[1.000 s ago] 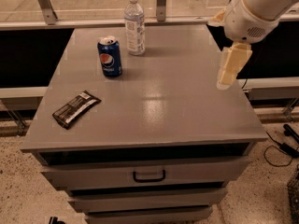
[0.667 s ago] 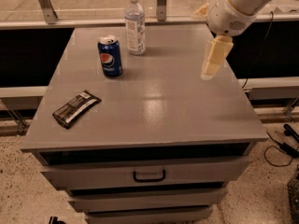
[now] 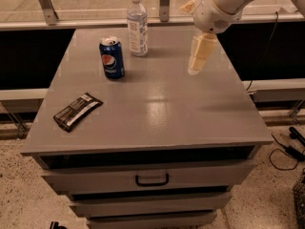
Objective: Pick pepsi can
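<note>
We spot one brand mark: the round red-white-blue Pepsi emblem on the pepsi can [image 3: 112,59]. The water bottle [image 3: 137,25] wears a pale label (its print is too small for us), and the snack wrapper [image 3: 77,111] reads no better. The gripper [image 3: 196,67] hangs over the cabinet top [image 3: 167,109], right rear.

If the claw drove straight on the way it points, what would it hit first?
Probably the grey tabletop: the claw hangs pointing down, well right of the small blue pepsi can and the clear plastic water bottle. Depth is uncertain.
</note>
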Robot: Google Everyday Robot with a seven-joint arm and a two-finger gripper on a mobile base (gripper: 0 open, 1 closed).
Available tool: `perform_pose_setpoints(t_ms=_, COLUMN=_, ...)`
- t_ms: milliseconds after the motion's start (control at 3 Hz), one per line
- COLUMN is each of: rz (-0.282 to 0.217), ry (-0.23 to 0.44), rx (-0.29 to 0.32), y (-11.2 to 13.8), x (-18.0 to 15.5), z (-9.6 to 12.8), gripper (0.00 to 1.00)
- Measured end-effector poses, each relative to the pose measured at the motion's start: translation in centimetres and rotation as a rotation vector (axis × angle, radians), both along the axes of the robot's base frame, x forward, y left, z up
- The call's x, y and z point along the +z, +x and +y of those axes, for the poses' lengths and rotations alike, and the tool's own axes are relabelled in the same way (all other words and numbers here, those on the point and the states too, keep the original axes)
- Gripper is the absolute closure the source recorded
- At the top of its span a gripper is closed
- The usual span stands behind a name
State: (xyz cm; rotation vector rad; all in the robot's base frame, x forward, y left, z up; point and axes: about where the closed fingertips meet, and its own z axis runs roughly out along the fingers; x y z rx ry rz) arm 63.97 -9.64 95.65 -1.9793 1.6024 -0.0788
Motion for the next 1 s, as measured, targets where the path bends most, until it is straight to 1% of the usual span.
perform_pose_setpoints(t_ms=333, rz=0.044, ry=0.106, rx=0.009, y=0.4, x=-0.4, z=0.7, gripper=0.0)
perform_pose_setpoints(t_ms=667, rz=0.127, ry=0.345, rx=0.013, y=2.0, x=-1.2, z=1.9, gripper=0.0)
perform_pose_setpoints(t_ms=1000, rz=0.206, ry=0.571, rx=0.029, y=3.0, x=-1.1, z=4.2, gripper=0.0)
